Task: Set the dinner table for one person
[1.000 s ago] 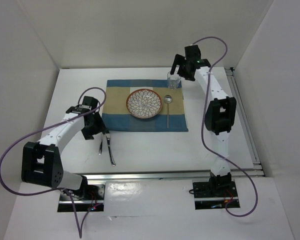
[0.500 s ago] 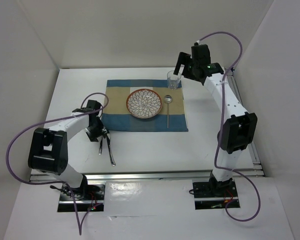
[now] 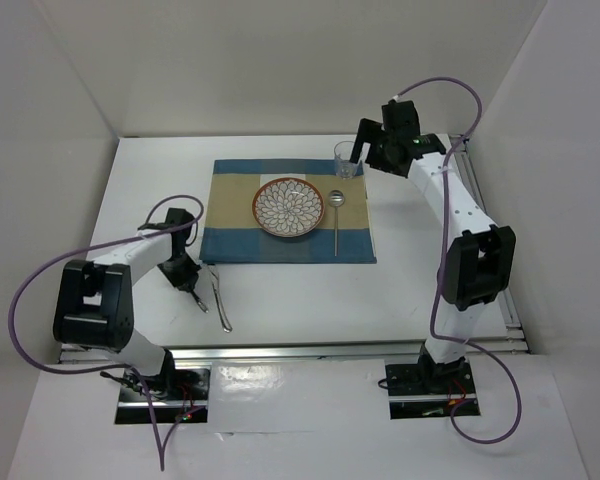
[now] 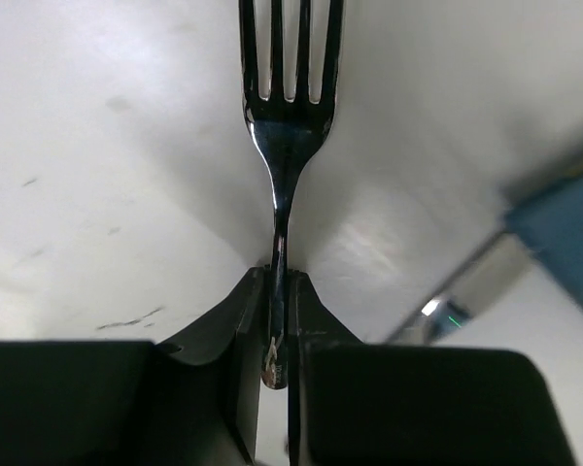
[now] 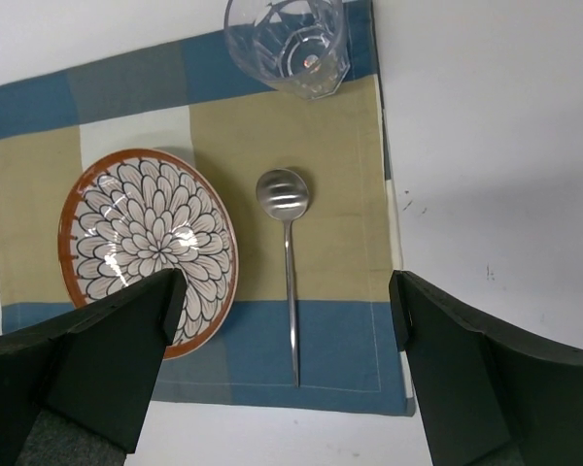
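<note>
On the white dinner table (image 3: 310, 300) lies a blue-and-tan placemat (image 3: 230, 185) with a flower-patterned plate (image 3: 288, 207), a spoon (image 3: 336, 215) and a glass (image 3: 347, 160) on it. Left of the mat, my left gripper (image 3: 187, 278) is down at the table and shut on the handle of a fork (image 4: 285, 116), whose tines point away from the camera. A knife (image 3: 220, 300) lies just beside it. My right gripper (image 3: 365, 150) hangs open above the glass (image 5: 287, 39) and the spoon (image 5: 288, 243), holding nothing.
Metal rails (image 3: 495, 260) run along the table's right and near edges. White walls enclose the back and sides. The knife (image 4: 476, 286) and the mat's blue corner (image 4: 564, 233) lie close to the right of the left gripper.
My left gripper has come down and closed on the fork's handle. The right arm has risen a little, still near the glass, with its gripper still open.
</note>
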Robot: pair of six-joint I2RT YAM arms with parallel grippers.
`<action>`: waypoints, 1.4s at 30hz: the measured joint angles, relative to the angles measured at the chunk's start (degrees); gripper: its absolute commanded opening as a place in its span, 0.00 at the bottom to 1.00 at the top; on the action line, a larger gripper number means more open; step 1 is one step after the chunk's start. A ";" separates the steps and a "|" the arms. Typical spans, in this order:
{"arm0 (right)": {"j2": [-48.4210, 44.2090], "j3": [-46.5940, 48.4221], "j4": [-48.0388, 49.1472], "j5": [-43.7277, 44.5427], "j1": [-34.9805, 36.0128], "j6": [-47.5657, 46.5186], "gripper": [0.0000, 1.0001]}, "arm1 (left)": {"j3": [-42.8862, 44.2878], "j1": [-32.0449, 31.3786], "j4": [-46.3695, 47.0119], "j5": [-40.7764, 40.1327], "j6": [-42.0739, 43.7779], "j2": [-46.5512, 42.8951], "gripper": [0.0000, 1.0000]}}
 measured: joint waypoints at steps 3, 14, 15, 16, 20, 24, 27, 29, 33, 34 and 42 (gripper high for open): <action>-1.25 -0.42 0.09 0.07 -0.26 0.00 0.99 | -1.77 1.53 -4.07 -2.03 -1.25 -3.74 0.00; -5.88 -6.58 -0.22 -1.09 0.11 -0.52 0.99 | 23.28 -9.79 -8.02 -5.99 9.27 -0.79 0.00; -6.62 -7.82 -0.31 -1.33 0.17 -0.52 0.99 | 26.53 -11.10 -8.04 -6.49 9.64 1.86 0.00; -7.32 -9.05 -0.44 -1.55 0.22 -0.46 0.99 | 29.11 -12.28 -7.74 -6.78 10.21 4.28 0.00; -11.10 -14.82 -1.40 -2.58 0.61 0.02 0.99 | 39.65 -14.19 -9.49 -8.59 11.61 17.18 0.00; -15.10 -19.37 -3.26 -5.18 0.92 0.50 0.99 | 50.16 -14.38 -12.15 -10.84 13.53 29.49 0.00; -17.31 -21.24 -3.87 -5.86 2.45 1.14 0.99 | 57.68 -14.05 -13.44 -11.52 15.19 36.70 0.00; -18.47 -22.77 -4.26 -6.21 4.35 1.40 0.99 | 60.63 -13.90 -13.44 -11.28 16.68 39.47 0.00; -18.86 -25.81 -5.60 -6.03 7.32 1.77 0.99 | 62.51 -13.84 -13.51 -11.10 19.74 41.03 0.10; -18.86 -26.56 -6.03 -5.99 7.78 1.79 0.99 | 62.93 -13.84 -13.49 -11.06 20.17 41.22 0.18; -18.88 -28.79 -7.32 -4.79 12.98 4.17 0.99 | 65.61 -13.53 -15.65 -10.67 21.55 42.88 0.73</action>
